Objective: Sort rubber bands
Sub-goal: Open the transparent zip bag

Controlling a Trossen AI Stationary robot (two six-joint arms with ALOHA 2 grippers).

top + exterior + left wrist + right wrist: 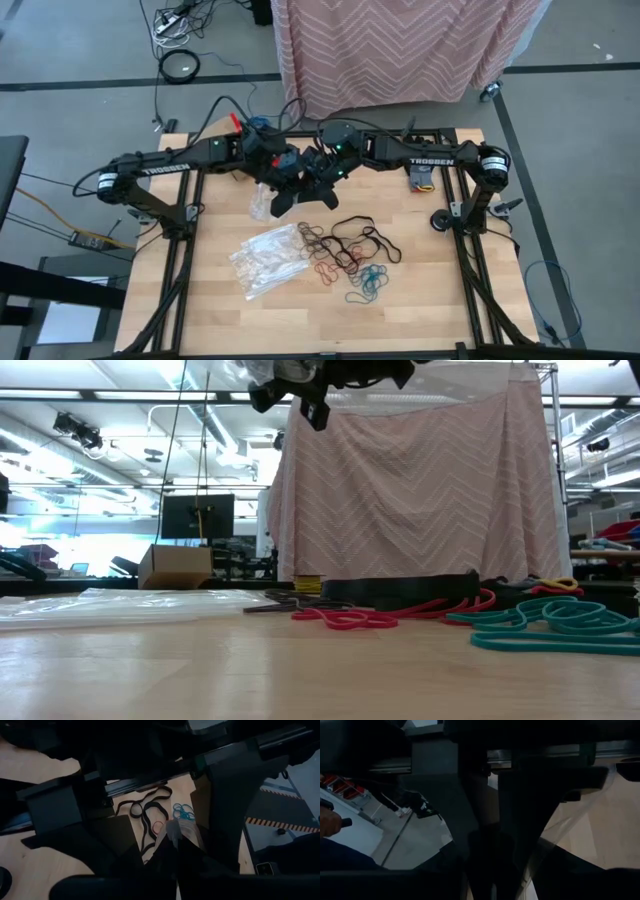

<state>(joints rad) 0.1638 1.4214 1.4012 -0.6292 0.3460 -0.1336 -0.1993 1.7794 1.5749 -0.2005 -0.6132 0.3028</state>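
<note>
Over on the left, the left gripper (283,196) is hanging above the back of the table with its fingers pinched tight on a clear plastic bag (261,203) dangling beneath it. Right next to it, the right gripper (322,190) is facing it with fingers partly open; whether it's got the bag too, can't tell. The rubber bands (345,255) are lying in a loose tangle mid-table, touching a bigger crinkly bag (268,259) on their left.
</note>
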